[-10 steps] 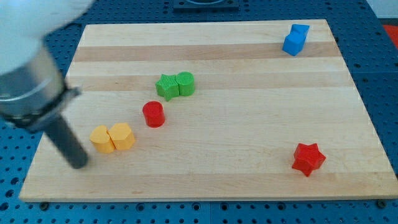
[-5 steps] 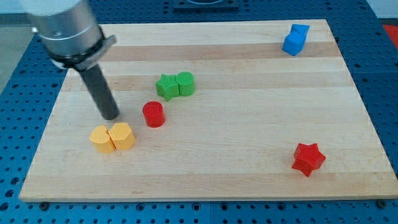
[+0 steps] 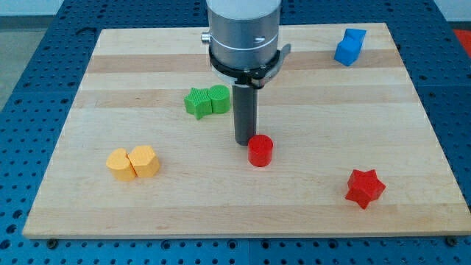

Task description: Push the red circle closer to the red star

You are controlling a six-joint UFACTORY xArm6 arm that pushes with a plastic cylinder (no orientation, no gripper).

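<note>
wooden table top point(image 3: 309, 81). my tip point(image 3: 243, 142), a plain dark rod with no jaws and holding nothing, touches the small red circle block point(image 3: 260, 150) upper-left. red star block point(image 3: 365, 188) well apart, lower right. risk: off-centre contact lets the circle slip aside.

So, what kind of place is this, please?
Probably a robot test bench in a lab: a wooden board lies on a blue perforated table, toy blocks such as the red circle sit on it, and my tip pushes them.
</note>
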